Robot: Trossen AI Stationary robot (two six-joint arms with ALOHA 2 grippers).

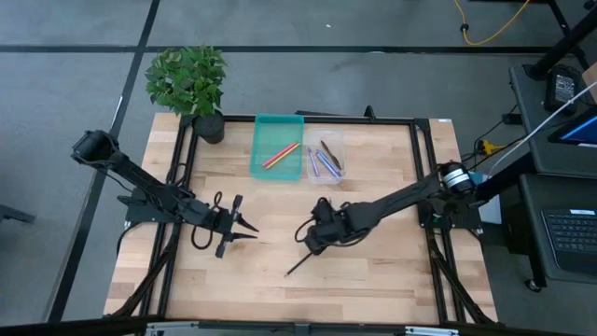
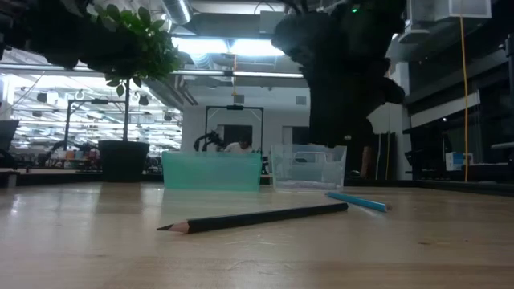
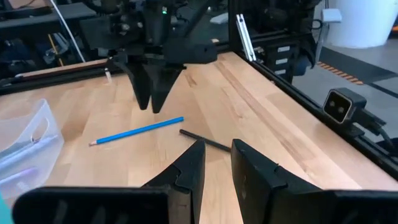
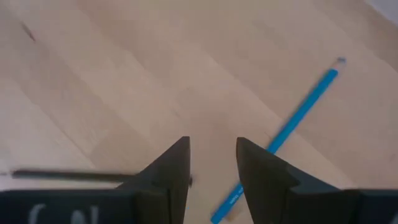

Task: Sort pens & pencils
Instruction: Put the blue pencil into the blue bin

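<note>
trays: two [image 1: 277, 147] [image 1: 326, 156] side by side at the table's [image 1: 373, 280] far edge, sticks in each
plant [image 1: 189, 86]: far left corner
loose pencils: one [image 1: 300, 264] mid-table toward the near edge, another [image 3: 137, 131] just beside it

Overhead, table-level and two close wrist cameras — all but the overhead on the blue pencil [image 3: 137, 130].
</note>
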